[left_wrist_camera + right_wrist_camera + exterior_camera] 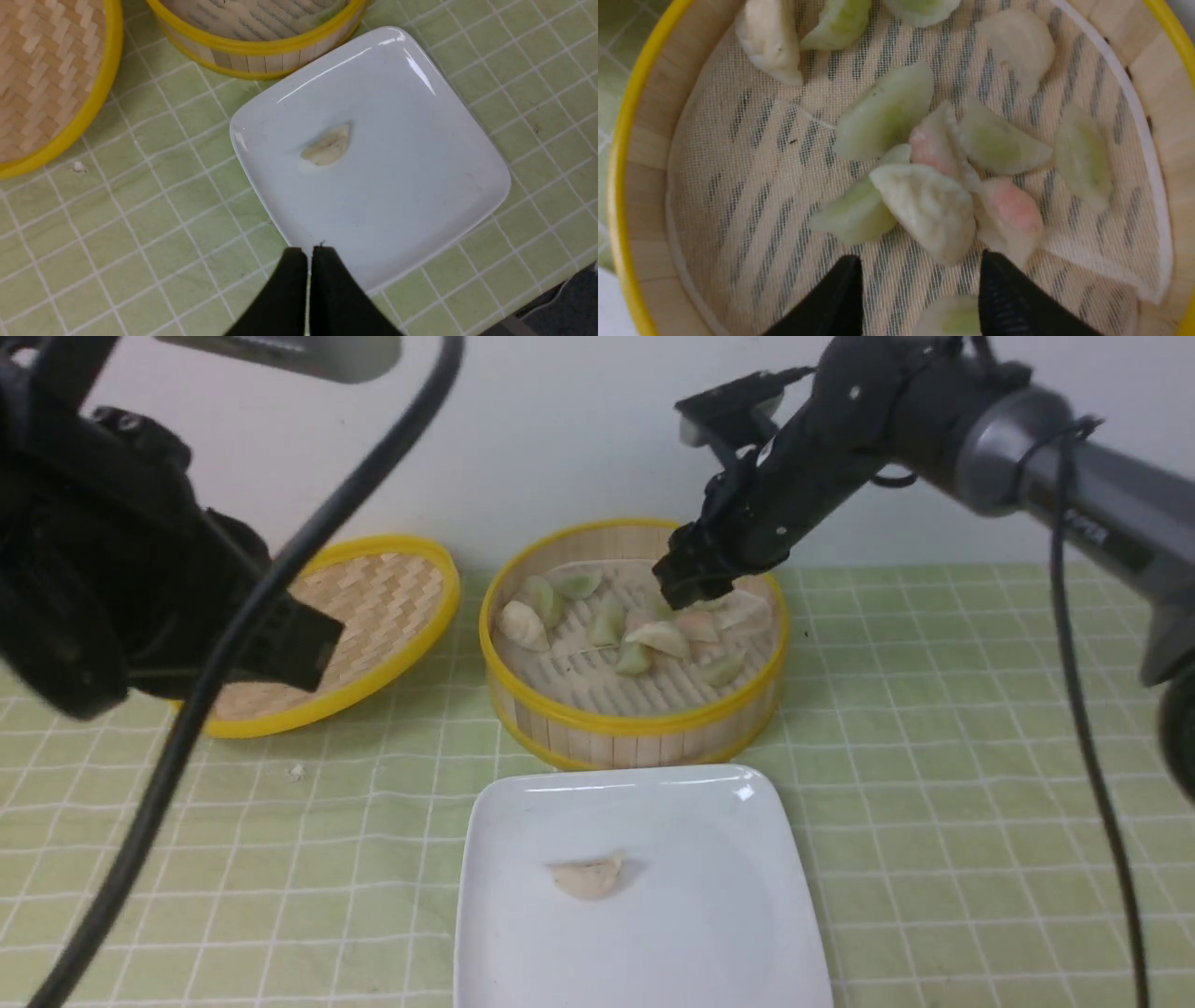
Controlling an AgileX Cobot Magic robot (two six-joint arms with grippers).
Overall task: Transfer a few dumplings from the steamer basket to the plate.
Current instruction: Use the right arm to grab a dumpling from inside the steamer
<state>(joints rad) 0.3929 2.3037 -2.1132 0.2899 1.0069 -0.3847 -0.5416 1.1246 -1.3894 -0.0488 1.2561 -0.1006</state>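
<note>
The steamer basket (635, 723) stands mid-table with several white, green and pink dumplings (658, 637) on its white liner. My right gripper (695, 586) hangs open inside the basket over the far side. In the right wrist view it (920, 273) is open and empty just above a white dumpling (931, 210) and a pink one (1011, 210). The white plate (709, 933) sits in front of the basket with one beige dumpling (588, 875) on it. My left gripper (308, 254) is shut and empty, high above the plate's (420, 186) near edge; that dumpling (327, 145) shows there too.
The woven yellow-rimmed lid (373, 607) lies tilted left of the basket. A small white crumb (297, 771) lies on the green checked cloth. My left arm and cable fill the left foreground. The table edge (551, 289) shows near the plate.
</note>
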